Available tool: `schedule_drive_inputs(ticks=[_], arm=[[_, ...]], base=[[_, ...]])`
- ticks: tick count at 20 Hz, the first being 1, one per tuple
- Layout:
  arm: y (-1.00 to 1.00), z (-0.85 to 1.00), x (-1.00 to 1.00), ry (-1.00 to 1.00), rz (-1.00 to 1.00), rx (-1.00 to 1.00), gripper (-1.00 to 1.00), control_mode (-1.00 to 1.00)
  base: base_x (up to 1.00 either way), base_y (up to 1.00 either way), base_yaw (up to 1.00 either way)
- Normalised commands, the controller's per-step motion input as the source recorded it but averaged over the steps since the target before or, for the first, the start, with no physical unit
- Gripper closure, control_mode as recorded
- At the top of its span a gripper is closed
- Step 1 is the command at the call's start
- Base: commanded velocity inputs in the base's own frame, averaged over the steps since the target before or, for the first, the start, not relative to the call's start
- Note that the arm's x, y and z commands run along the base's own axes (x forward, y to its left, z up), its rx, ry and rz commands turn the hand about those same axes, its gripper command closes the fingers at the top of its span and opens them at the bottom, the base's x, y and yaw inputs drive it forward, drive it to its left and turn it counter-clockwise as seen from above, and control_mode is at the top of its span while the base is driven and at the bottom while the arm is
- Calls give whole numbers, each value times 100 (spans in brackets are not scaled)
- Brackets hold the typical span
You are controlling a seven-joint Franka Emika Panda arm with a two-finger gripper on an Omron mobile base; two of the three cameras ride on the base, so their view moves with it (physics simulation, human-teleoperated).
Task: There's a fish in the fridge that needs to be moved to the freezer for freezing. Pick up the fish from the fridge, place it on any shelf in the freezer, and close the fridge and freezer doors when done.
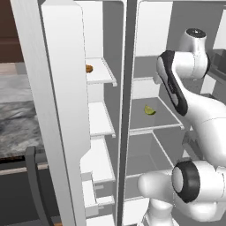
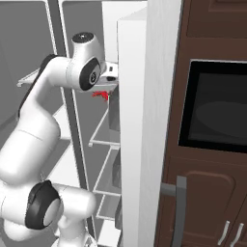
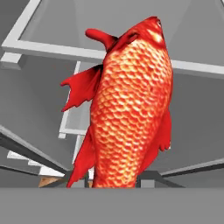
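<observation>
Hand view: the gripper (image 2: 107, 91) is clenched on the red-orange fish (image 3: 131, 109), apparently lifted off the fridge (image 1: 154, 114) shelf. Withdraw slowly, keeping its tail clear of shelf edges beside the gripper.

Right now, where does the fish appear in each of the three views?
Left base view: I cannot find it; the arm stands in front of the fridge shelves.
Right base view: the fish is a small red spot under the wrist, beside the open door's edge.
Hand view: the fish hangs large in the centre.
Shared landmark: the clear fridge shelves.
</observation>
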Motion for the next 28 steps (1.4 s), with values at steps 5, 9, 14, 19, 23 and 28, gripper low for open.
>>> schedule_drive_inputs(ticks=[5,9,14,19,23,28], arm=[[16,28,-100,0,0,0,100,-100],[25,26,-99,-4,0,0,100,-100],[46,33,-82,-14,2,0,100,-100],[68,5,-37,-17,11,0,100,-100],[84,0,-2,-21,16,2,100,-100],[27,23,2,-15,24,1,100,-100]], base=[[0,0,0],[0,0,0],[0,0,0],[0,0,0],[0,0,0],[0,0,0]])
